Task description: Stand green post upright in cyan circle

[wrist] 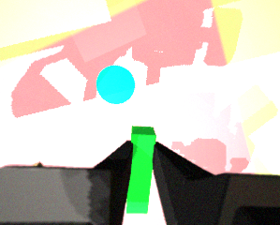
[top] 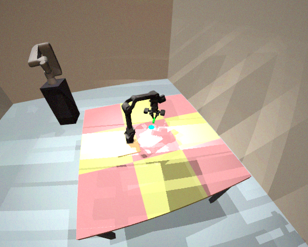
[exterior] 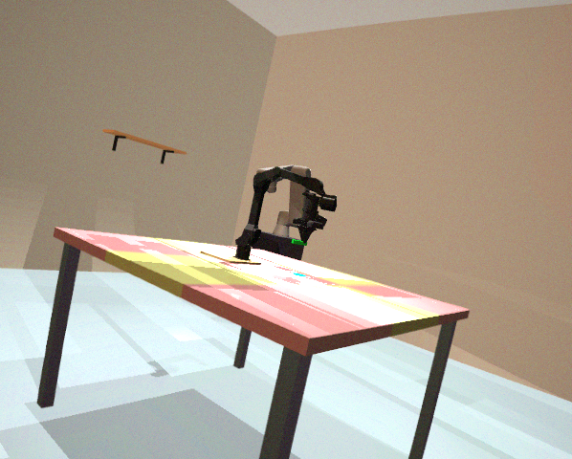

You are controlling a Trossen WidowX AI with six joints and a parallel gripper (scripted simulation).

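Observation:
My gripper (top: 154,115) (exterior: 303,235) (wrist: 142,155) is shut on the green post (top: 153,120) (exterior: 298,241) (wrist: 141,169) and holds it in the air above the table. The post lies about level, crosswise in the fingertips. The cyan circle (top: 151,127) (exterior: 299,274) (wrist: 115,84) lies on the table top just below and slightly to the left of the post. In the wrist view the circle is fully visible, ahead and left of the post's tip. The post does not touch the table.
The table (top: 117,196) (exterior: 325,316) has a pink, yellow and white patchwork top. A thin orange sheet (top: 134,148) (exterior: 227,257) lies by the arm's base. A dark pedestal with a beige arm (top: 58,103) stands on the floor behind. A wall shelf (exterior: 143,142) hangs far off.

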